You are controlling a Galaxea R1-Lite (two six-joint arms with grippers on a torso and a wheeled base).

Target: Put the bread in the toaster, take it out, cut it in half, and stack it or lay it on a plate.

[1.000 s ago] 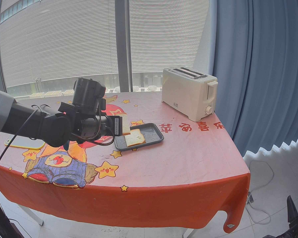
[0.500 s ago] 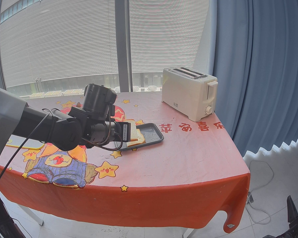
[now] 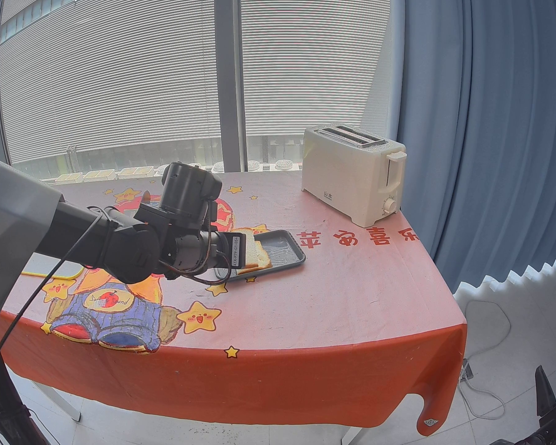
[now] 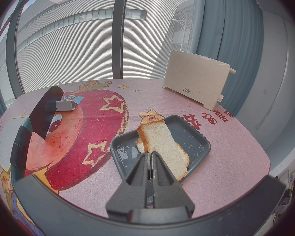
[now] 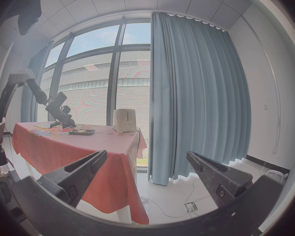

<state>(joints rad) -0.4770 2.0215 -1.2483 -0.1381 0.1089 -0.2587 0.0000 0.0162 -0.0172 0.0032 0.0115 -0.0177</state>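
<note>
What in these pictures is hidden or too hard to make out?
Lower slice on the tray: left wrist view, mostly covered by the bread held in the left gripper.
Toaster slots: head view, angle too shallow to see inside.
Board: head view, partly behind the left arm.
Tray and bread: right wrist view, too far and small for detail.

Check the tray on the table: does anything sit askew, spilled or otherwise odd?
One bread slice sits tilted in the grey tray, gripped at one edge by the shut left gripper, over a second slice that lies flat. Small specks, likely crumbs, dot the tray. Nothing looks spilled or damaged.
</note>
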